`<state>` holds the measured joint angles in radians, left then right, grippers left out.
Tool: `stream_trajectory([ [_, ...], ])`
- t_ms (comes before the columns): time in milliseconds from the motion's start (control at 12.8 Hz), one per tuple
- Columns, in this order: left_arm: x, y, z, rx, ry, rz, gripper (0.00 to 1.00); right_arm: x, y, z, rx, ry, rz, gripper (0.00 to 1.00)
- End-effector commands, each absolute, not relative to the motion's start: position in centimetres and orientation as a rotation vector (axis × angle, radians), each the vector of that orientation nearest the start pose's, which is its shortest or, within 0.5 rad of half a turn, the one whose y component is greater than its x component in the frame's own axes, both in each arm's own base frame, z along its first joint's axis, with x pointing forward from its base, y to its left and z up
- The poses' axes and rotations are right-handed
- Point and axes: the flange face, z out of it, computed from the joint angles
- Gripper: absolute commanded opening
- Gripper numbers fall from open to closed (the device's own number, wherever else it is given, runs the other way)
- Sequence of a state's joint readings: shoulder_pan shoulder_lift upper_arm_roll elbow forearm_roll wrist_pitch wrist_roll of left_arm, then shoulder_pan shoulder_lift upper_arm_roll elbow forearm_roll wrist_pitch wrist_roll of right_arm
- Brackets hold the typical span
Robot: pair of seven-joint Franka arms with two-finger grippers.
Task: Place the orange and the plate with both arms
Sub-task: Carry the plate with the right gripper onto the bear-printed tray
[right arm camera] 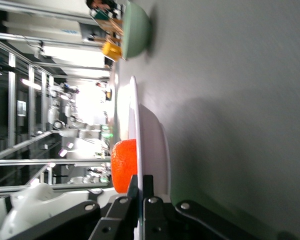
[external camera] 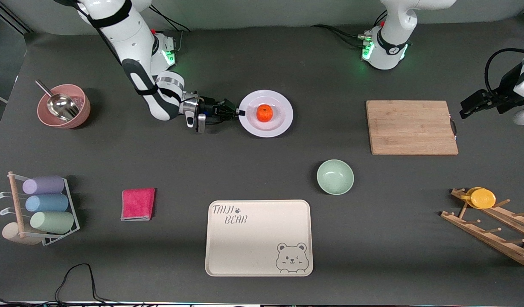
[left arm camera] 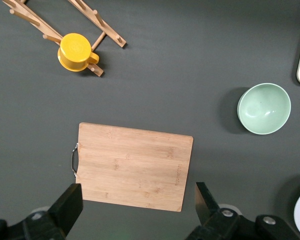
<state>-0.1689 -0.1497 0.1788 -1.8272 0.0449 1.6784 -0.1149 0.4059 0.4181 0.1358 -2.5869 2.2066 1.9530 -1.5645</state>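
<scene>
While my right pincer (external camera: 240, 113) clenches the plate (external camera: 266, 113) rim, the orange (external camera: 264, 113) sits on it, above the dark grey surface (external camera: 245, 170). My left pincer (left arm camera: 135, 210) waits released above the bamboo cutting board (external camera: 411, 127).

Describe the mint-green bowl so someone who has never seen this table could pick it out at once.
Start at the big beige bear tray at the table edge nearest the front camera. Just farther from that camera, off the tray's corner toward the left arm's end, sits the mint-green bowl, alone on the dark table. It is empty and deep, unlike the flat white plate holding the orange.
</scene>
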Motion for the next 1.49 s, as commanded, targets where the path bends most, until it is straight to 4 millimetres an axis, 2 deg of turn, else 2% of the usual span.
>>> stream_trajectory([
  [0, 50.9, 1.5, 60.2, -3.096, -0.116, 0.004, 1.0, 32.7, 25.4, 16.2, -1.748, 0.104, -0.182, 0.0],
  [235, 50.5, 0.8, 60.5, -3.099, -0.096, 0.02, 1.0, 33.7, 25.4, 20.5, -1.699, 0.135, -0.152, 0.0],
  [314, 50.4, 0.5, 60.7, -3.1, -0.089, 0.013, 1.0, 34.3, 24.8, 21.4, -1.699, 0.142, -0.119, 0.0],
  [549, 50.3, 0.4, 60.7, -3.105, -0.09, 0.013, 1.0, 37.0, 22.5, 22.8, -1.719, 0.139, -0.082, 0.0],
  [706, 50.3, 0.6, 60.7, -3.105, -0.094, 0.013, 1.0, 39.9, 22.6, 23.6, -1.725, 0.119, -0.069, 0.0],
  [863, 50.3, 1.0, 60.8, -3.105, -0.106, 0.014, 1.0, 43.7, 22.6, 23.9, -1.751, 0.11, -0.08, 0.0],
  [941, 50.2, 1.0, 60.8, -3.109, -0.107, 0.014, 1.0, 46.2, 21.8, 24.0, -1.776, 0.106, -0.091, 0.0],
  [1176, 50.2, 1.1, 60.7, -3.107, -0.109, 0.016, 1.0, 54.5, 21.1, 24.3, -1.798, 0.107, -0.089, 0.0],
  [1412, 50.2, 1.1, 60.7, -3.107, -0.109, 0.021, 1.0, 61.3, 21.9, 23.4, -1.773, 0.139, -0.104, 0.0],
])
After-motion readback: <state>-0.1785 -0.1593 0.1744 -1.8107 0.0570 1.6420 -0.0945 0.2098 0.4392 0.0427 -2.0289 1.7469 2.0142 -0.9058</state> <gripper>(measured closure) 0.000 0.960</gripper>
